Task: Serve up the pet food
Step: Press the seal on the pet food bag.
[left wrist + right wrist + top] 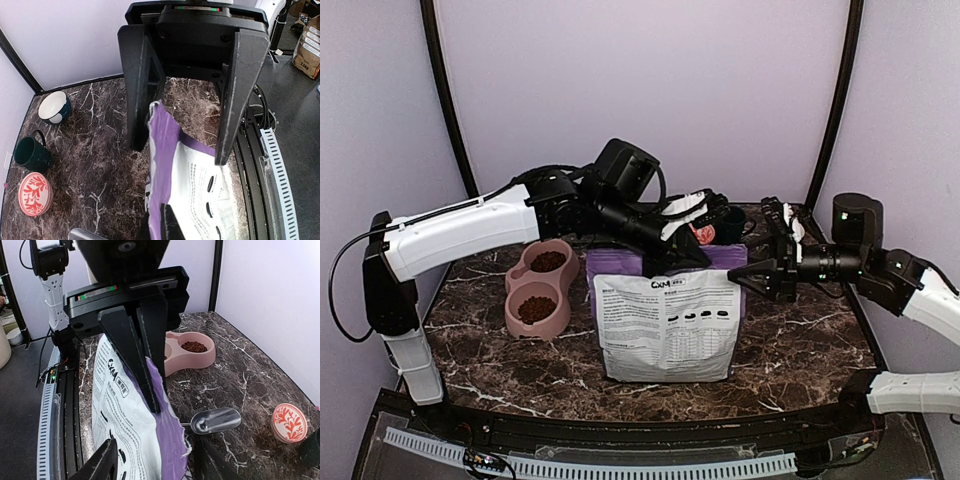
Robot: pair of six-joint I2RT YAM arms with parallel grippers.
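The purple-and-white bag (665,330) stands upright mid-table, its top edge torn. My left gripper (695,260) is shut on that purple top edge (162,145); the right wrist view shows its fingers (150,390) pressed together on it. My right gripper (756,277) is open, its fingers (227,125) standing wide apart on either side of the bag's right top edge. Reddish-brown pet food (536,309) lies in both cups of the pink double bowl (563,290), left of the bag, and also shows in the right wrist view (194,346). The bag's inside is hidden.
A metal scoop (215,420) lies on the marble behind the bag. A red-and-white patterned dish (35,194), a dark green mug (31,152) and a white-lined bowl (54,106) stand at the back. The table's front rail (272,165) runs close to the bag.
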